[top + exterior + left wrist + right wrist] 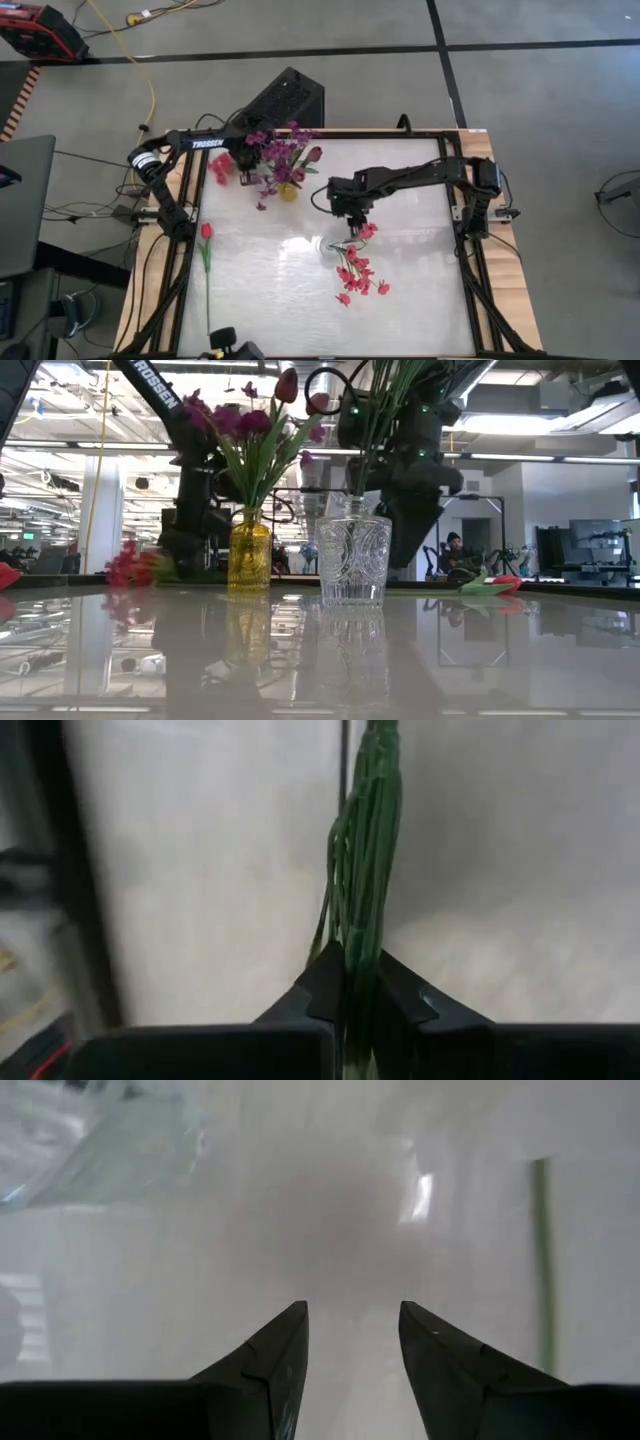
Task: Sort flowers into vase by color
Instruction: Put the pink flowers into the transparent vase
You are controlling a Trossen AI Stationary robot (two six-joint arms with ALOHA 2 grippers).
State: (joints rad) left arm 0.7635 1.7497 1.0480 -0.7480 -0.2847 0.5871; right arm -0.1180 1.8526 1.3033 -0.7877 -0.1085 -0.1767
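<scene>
We hold a green stem bundle [362,870] clamped in left gripper [358,982] for vase sorting; right gripper [352,1342], jaws apart, hovers over the worktop [270,290].

- Purple-magenta sprigs [281,152] are standing upright in a yellow vase [288,190], upper centre of the high view.
- Red-pink sprigs [357,272] are standing in a clear glass vase at centre.
- A single red tulip [206,232] is lying at left.
- A red-pink cluster [220,166] is held in the left gripper at upper left.

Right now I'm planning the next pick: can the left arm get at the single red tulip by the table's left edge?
Probably not yet: the left pincer is shut on a flower bunch. The red tulip itself lies in the open.
</scene>
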